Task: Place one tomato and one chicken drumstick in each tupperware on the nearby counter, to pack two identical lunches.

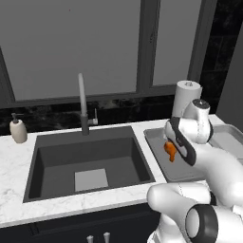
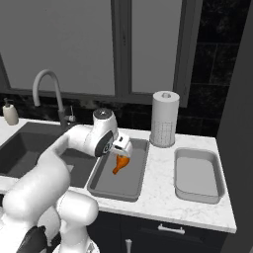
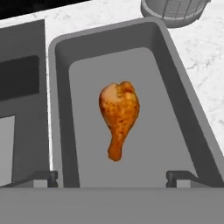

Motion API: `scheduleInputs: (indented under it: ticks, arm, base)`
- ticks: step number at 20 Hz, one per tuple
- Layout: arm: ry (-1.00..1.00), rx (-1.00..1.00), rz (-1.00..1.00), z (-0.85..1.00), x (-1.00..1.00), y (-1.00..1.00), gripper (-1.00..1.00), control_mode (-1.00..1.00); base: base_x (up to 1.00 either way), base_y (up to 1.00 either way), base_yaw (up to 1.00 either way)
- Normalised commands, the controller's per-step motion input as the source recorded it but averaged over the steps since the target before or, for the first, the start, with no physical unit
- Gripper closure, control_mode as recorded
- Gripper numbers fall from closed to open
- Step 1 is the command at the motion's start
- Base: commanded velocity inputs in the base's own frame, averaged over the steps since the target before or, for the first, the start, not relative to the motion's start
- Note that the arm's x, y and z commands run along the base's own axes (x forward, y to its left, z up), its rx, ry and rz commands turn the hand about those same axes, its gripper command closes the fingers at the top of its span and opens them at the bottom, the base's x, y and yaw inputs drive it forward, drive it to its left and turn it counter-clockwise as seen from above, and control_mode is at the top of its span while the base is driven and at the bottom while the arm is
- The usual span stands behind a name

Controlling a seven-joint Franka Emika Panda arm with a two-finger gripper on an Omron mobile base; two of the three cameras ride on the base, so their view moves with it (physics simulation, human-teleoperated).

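A browned chicken drumstick (image 3: 119, 118) lies on the floor of the left grey tupperware (image 3: 175, 109), thick end toward the paper towel roll. My gripper (image 3: 111, 178) hangs right above it, open, both fingertips spread wide and touching nothing. From the right base view the gripper (image 2: 122, 148) sits over the drumstick (image 2: 119, 164) inside that tupperware (image 2: 106, 182). A second tupperware (image 2: 197, 190) stands bare-floored further right on the counter (image 2: 158, 170). The left base view shows the drumstick (image 1: 170, 151) beside my wrist. The tomato is out of view.
A dark sink (image 1: 85, 161) with a grey faucet (image 1: 83, 104) lies left of the trays. A soap bottle (image 1: 18, 129) stands at far left. A paper towel roll (image 2: 164, 118) stands behind the trays by the dark backsplash.
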Motion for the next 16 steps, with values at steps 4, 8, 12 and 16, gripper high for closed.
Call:
scheduleInputs:
  ticks: [4,8,12,16]
  arm:
    - [-0.01,0.06,0.00,0.99,-0.88,0.56,-1.00,-1.00]
    - [0.00,-0.07,0.07,1.00,-0.62,0.60,-1.00,-1.00]
    - [-0.05,-0.15,0.00,0.67,-0.63,0.35,-1.00,-1.00]
    - [-0.04,-0.07,0.00,0.14,-0.67,0.20,-1.00,-1.00]
  base:
    - [0.00,0.00,0.00]
    - [0.00,0.00,0.00]
    - [0.00,0.00,0.00]
    - [0.00,0.00,0.00]
